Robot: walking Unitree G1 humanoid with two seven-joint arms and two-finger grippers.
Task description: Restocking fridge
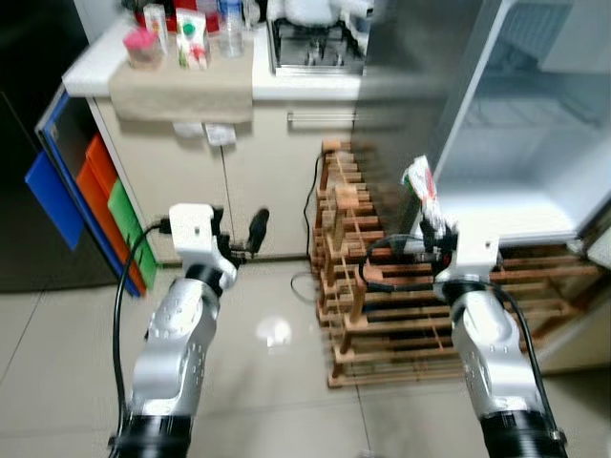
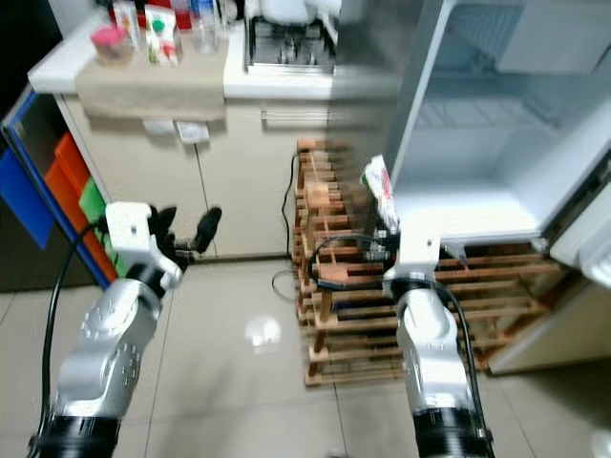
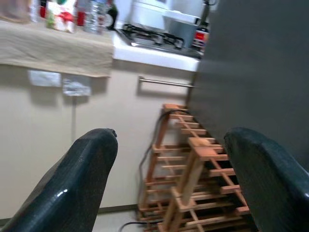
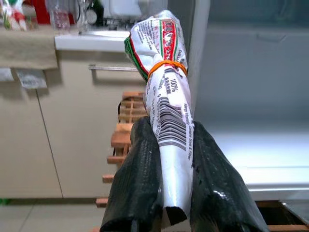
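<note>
My right gripper [image 4: 171, 181] is clamped on a rolled food packet [image 4: 165, 92] bound with an orange rubber band [image 4: 167, 65], held upright before the open fridge [image 1: 520, 153] at one o'clock. My left gripper [image 1: 246, 235], fingers apart, faces the wooden rack [image 1: 368, 286].

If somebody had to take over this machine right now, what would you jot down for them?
Right pincer: shut on a rolled white packet with an orange band, held upright in front of the open fridge.
Left pincer: open, holding nothing, pointing toward the wooden rack beside the fridge.
More items stand on the counter to the left.
Done: packet picked up and carried to the fridge.
Left: set the packet on a fridge shelf, likely then fetch the counter items.
</note>
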